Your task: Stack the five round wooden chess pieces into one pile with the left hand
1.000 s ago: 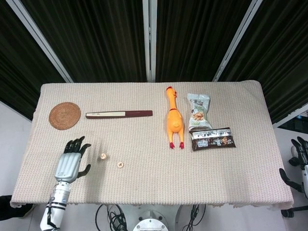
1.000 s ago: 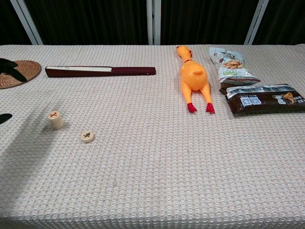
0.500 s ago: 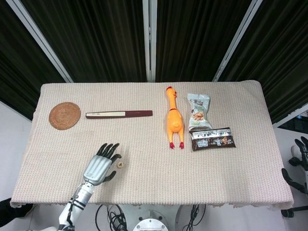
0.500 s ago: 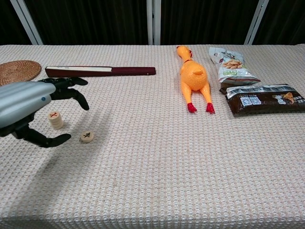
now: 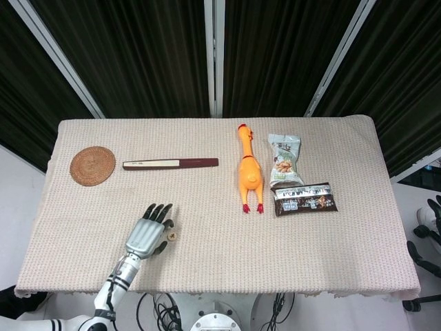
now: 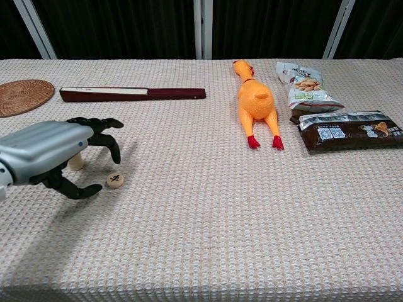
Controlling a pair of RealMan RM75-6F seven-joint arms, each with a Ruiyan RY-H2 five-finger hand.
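Note:
A short stack of round wooden chess pieces (image 6: 76,165) stands at the near left of the table, mostly hidden behind my left hand (image 6: 56,157). In the head view the left hand (image 5: 148,231) covers the stack completely. A single chess piece (image 6: 114,180) lies flat just to the right of the hand, also seen in the head view as a small disc (image 5: 171,236). The left hand hovers with fingers spread and curved, its thumb tip close to the single piece, holding nothing. My right hand (image 5: 433,231) hangs off the table's right edge, fingers apart and empty.
A woven round coaster (image 5: 92,165) lies at the far left, and a long dark red folded fan (image 5: 170,163) beside it. A yellow rubber chicken (image 5: 249,172) lies mid-table. Two snack bags (image 5: 284,160) (image 5: 305,198) lie to its right.
My left hand swung right from beside the pieces to over the stack, then settled lower and a bit forward. The pieces have not moved. The right hand drifted slightly right.

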